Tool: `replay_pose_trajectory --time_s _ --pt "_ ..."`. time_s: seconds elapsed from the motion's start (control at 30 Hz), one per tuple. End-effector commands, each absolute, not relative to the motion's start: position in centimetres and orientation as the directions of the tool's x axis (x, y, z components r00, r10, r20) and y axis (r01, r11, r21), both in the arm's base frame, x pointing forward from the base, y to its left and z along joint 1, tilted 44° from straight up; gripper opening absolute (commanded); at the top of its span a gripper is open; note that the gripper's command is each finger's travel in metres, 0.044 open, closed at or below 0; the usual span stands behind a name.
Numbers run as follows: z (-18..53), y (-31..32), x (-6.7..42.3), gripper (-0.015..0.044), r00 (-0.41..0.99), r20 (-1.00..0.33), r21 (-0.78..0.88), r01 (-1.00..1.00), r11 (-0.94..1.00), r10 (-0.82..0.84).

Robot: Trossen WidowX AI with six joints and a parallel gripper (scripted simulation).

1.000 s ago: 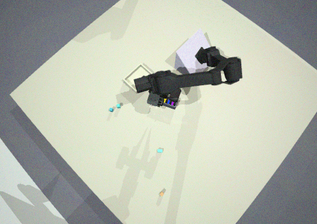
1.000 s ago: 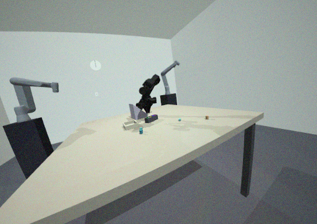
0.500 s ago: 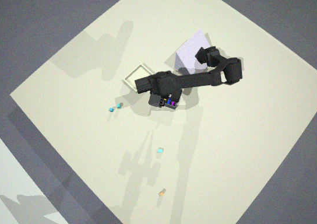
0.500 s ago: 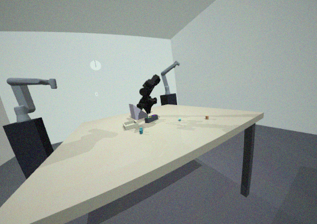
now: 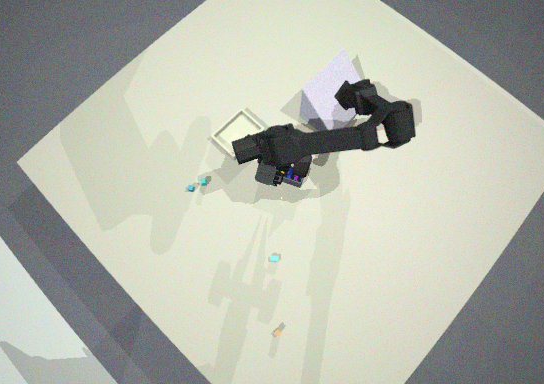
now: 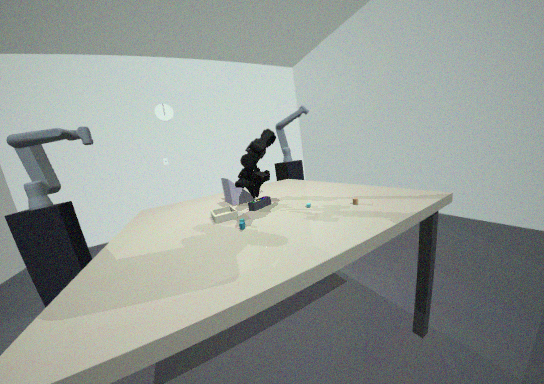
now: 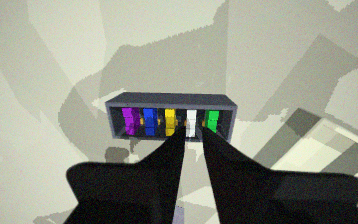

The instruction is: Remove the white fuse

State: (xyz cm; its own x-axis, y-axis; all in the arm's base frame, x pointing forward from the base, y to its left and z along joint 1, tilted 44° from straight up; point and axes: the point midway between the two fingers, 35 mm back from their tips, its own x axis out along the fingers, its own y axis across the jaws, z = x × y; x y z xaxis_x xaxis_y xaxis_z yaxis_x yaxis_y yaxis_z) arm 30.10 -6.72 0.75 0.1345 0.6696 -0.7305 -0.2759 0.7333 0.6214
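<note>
A dark fuse block (image 7: 170,98) (image 5: 298,179) (image 6: 260,203) holds purple (image 7: 131,120), blue (image 7: 149,120), yellow (image 7: 170,121), white and green (image 7: 213,120) fuses upright in a row. The white fuse (image 7: 191,120) stands in its slot between yellow and green. My gripper (image 7: 193,131) (image 6: 254,193) hangs just above the block with a narrow gap between its fingers, lined up on the white fuse. The fingertips reach the fuse's near end; I cannot tell if they touch it. The cream tray (image 5: 229,121) (image 6: 224,215) (image 7: 310,150) lies beside the block. In the top view the arm hides the gripper.
A lavender wedge (image 5: 327,90) (image 6: 230,192) stands behind the block near the arm's base. Small cyan blocks (image 5: 191,188) (image 5: 204,182) (image 5: 274,258) and an orange block (image 5: 277,331) (image 6: 355,201) lie scattered on the table. Two grey arms stand beyond the table.
</note>
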Motion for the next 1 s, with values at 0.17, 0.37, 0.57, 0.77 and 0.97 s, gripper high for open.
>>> replay_pose_trajectory --time_s 0.17,0.37,0.57,0.77,0.97 --pt "0.1 -5.9 30.1 0.0074 0.131 -0.727 0.628 -0.269 0.73 0.674" --pt "0.0 -5.9 30.1 0.0074 0.131 -0.727 0.628 -0.269 0.73 0.674" --pt "0.0 -5.8 30.1 0.0074 0.131 -0.727 0.628 -0.269 0.73 0.674" --pt "-0.4 -5.5 30.2 0.0074 0.131 -0.727 0.628 -0.27 0.73 0.674" --pt "-0.7 -5.2 30.2 0.0074 0.131 -0.726 0.629 -0.27 0.729 0.675"
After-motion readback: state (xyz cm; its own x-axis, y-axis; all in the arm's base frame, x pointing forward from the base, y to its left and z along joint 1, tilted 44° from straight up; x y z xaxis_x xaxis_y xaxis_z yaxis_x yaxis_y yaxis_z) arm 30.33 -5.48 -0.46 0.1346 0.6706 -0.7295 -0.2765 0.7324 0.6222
